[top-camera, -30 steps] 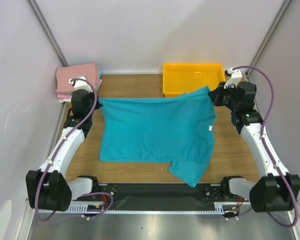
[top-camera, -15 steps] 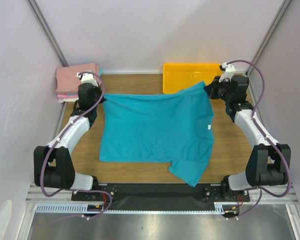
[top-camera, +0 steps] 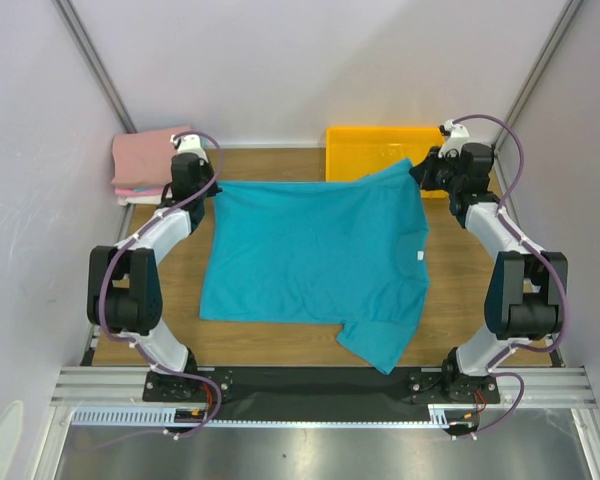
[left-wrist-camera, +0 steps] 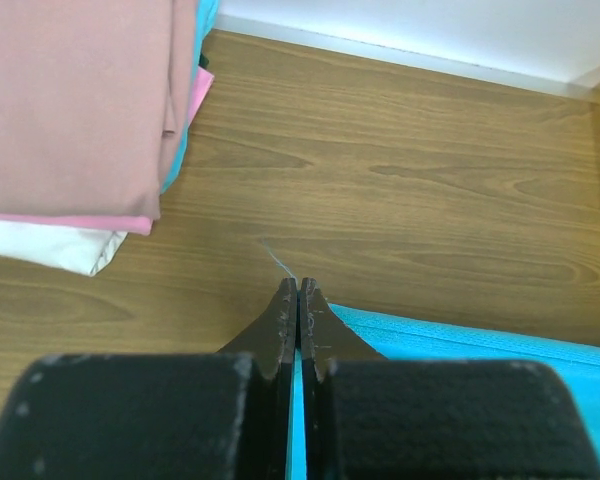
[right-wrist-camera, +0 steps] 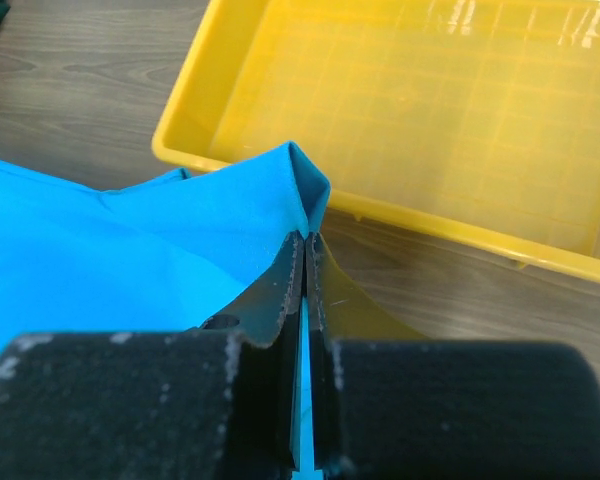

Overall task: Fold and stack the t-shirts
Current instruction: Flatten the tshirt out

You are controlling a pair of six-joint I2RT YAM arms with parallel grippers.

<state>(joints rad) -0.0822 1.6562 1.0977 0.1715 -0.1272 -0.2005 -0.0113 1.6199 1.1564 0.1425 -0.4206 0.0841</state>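
You have the plain teal-blue soft cloth t-shirt (top-camera: 315, 255) spread over the middle of the wooden worktop (left-wrist-camera: 400, 190), smooth with a few shallow creases. One short sleeve reaches the near edge, and a small white label (top-camera: 417, 258) shows on its right side. The left gripper (left-wrist-camera: 297, 287) is pinched tight on the shirt's far-left corner: a sliver of teal shows between the black ridged fingers (left-wrist-camera: 283, 330), and a loose thread trails off the tips. The right gripper (right-wrist-camera: 306, 242) is likewise clamped on the far-right corner, where the cloth peaks into a folded point just in front of the glossy yellow plastic tray (right-wrist-camera: 190, 110) at the far right corner. At the far left corner sits the stack of folded rectangles (left-wrist-camera: 75, 100), dusty pink on top, with teal, brighter pink and white edges peeking out beneath. Its left side is cut off in the wrist view.
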